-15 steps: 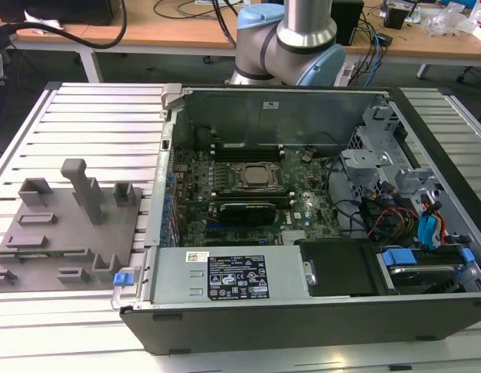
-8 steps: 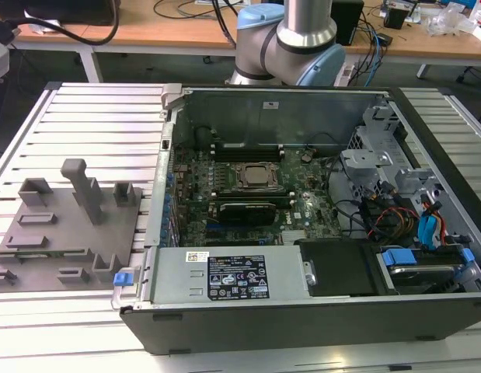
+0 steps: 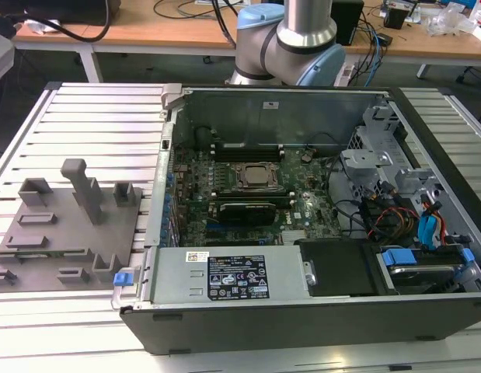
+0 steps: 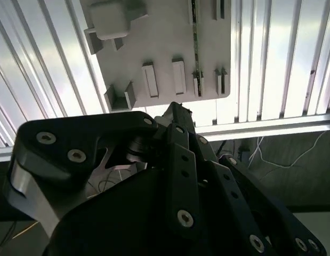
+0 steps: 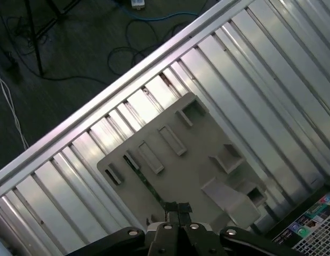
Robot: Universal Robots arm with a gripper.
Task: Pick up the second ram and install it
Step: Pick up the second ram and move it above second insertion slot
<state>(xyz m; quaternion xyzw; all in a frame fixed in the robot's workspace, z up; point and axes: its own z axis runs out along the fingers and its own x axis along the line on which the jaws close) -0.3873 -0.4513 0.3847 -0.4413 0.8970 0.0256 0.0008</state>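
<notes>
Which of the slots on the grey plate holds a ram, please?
The one beside the two flat blocks: the ram stands on edge in it, while the outer slot is empty.

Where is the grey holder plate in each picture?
Exterior view: the grey holder plate lies on the ribbed table, at the exterior view's left of the computer case.
First wrist view: on the ribbed table, just beyond the gripper, at.
Second wrist view: beyond the gripper, on the table, at.
Shared landmark: the plate's tall block.
</notes>
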